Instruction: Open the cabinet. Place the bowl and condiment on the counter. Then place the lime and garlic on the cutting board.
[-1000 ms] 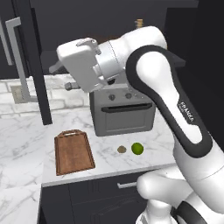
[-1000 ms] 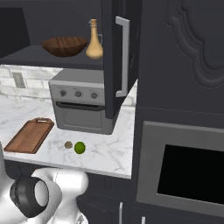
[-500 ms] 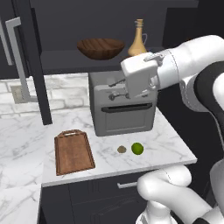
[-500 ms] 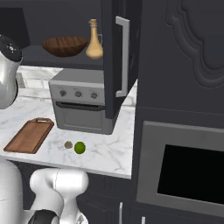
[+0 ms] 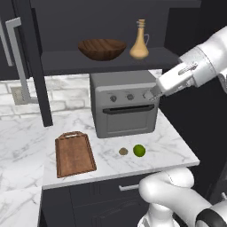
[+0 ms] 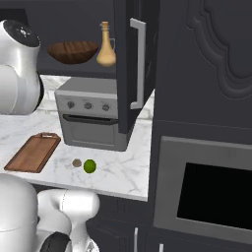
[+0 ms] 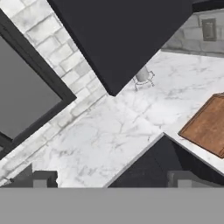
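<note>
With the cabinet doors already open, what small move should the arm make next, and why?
Probably swing the open gripper up toward the bowl on the cabinet shelf. The bowl and condiment sit there untouched, the hand points elsewhere, and the lime and garlic come later.

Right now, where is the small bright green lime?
The small bright green lime lies on the white marble counter, in front of the grey toaster oven, just right of the tiny brownish garlic.

bowl (image 6: 73, 51) and condiment (image 6: 106, 47) on shelf
</note>
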